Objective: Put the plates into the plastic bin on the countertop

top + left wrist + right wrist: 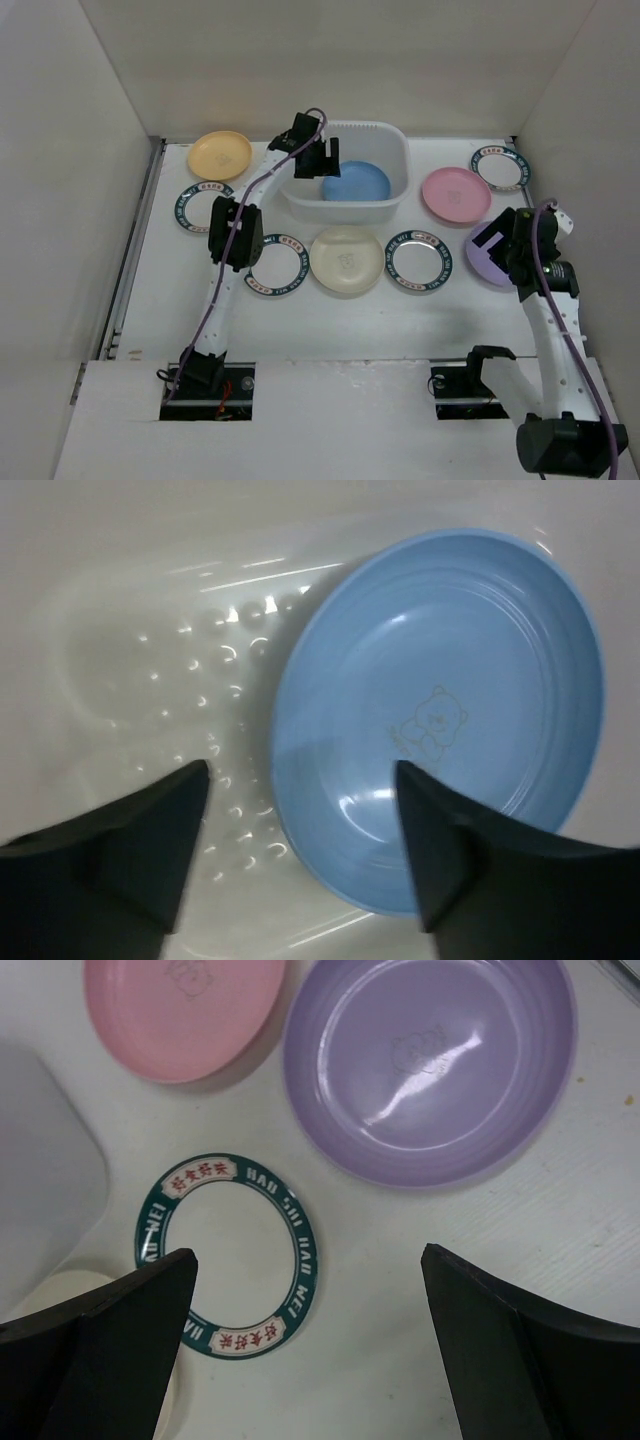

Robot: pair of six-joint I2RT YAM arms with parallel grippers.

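Finishes as I read them from my remote station:
- Round blue plastic plate (440, 710): smooth and glossy, with a faint bear outline stamped in the centre.
- Translucent white plastic bin (150, 650): shiny floor with raised dimples.
- Round purple plastic plate (430, 1065): glossy, with bright highlights.
- Round pink plastic plate (180, 1010): smooth, with a duller sheen.
- Round white plate with printed teal rim (228, 1255): smooth.
- Plain white counter (400, 1290): matt.
- Right arm's black fingers (110, 1350): matt.

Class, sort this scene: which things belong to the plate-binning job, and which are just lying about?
Job: plastic bin; blue plate inside it; yellow plate; cream plate; pink plate; purple plate; four teal-rimmed plates.
Lying about: nothing loose; only white walls.
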